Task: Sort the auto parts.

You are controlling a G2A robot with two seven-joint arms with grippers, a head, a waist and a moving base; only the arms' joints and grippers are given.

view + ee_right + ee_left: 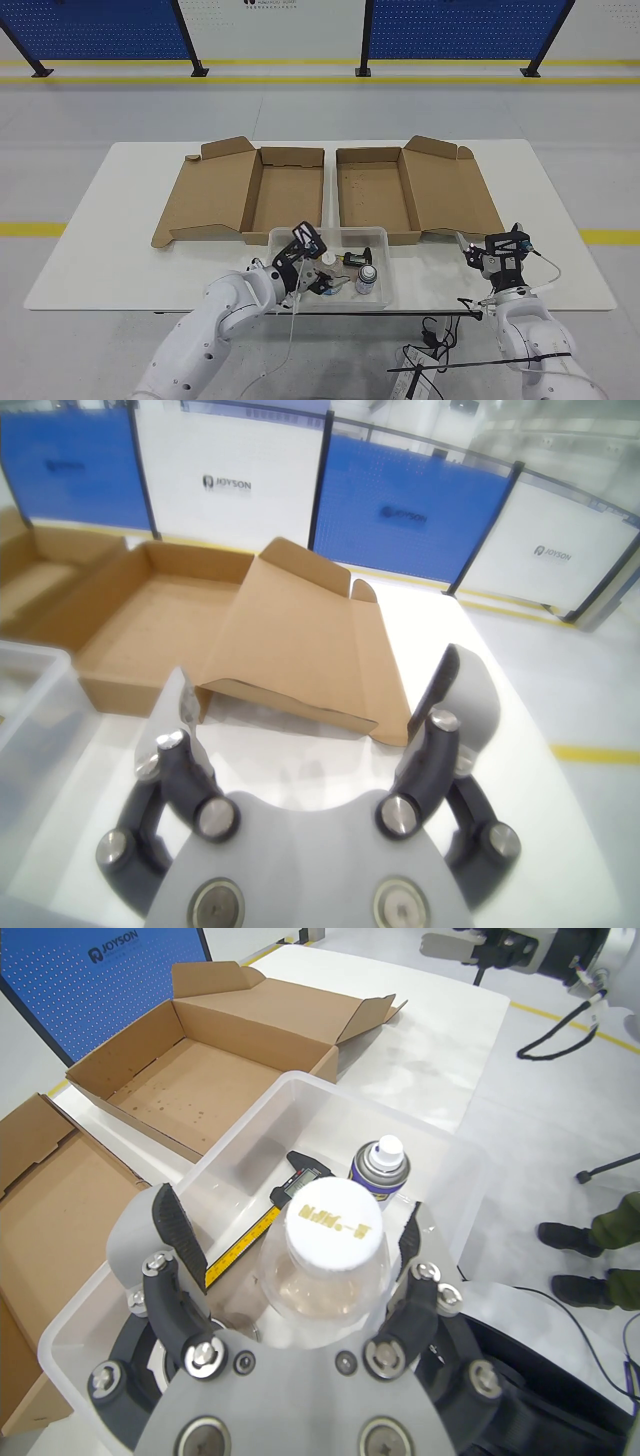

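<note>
A clear plastic bin (380, 240) stands at the table's front edge. In it are a clear bottle with a white cap (332, 1228), a spray can (367, 280) and a black and yellow caliper (355, 260). My left gripper (291, 1208) is down in the bin, open, with one finger on each side of the bottle; a gap shows beside one finger. From above, the left gripper (318, 275) sits at the bin's left half. My right gripper (314, 662) hangs open and holds nothing above the table's right front, also seen from above as the right gripper (497, 250).
Two open cardboard boxes lie side by side behind the bin, the left box (285, 195) and the right box (372, 195), both with flaps spread outward. The right box's flap (300, 650) lies just ahead of my right gripper. Bare table flanks the boxes.
</note>
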